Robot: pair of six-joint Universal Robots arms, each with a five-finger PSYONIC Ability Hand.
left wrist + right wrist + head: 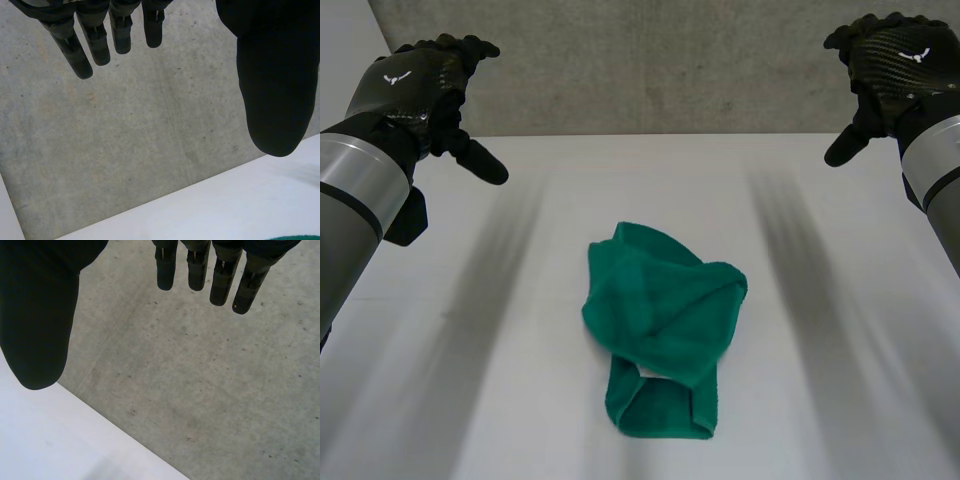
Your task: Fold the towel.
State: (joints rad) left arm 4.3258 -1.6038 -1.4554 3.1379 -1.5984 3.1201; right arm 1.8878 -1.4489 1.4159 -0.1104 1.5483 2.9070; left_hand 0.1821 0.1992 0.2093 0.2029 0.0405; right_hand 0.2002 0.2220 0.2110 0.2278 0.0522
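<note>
Green towel (665,320) sits crumpled in a loose heap at the middle of the white table (840,330), touched by nothing. Left hand (415,85) hangs high over the far left corner, fingers straight and empty; right hand (890,62) mirrors it opposite, fingers spread, before the concrete wall (660,60).

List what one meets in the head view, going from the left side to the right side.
left hand → green towel → right hand
</note>
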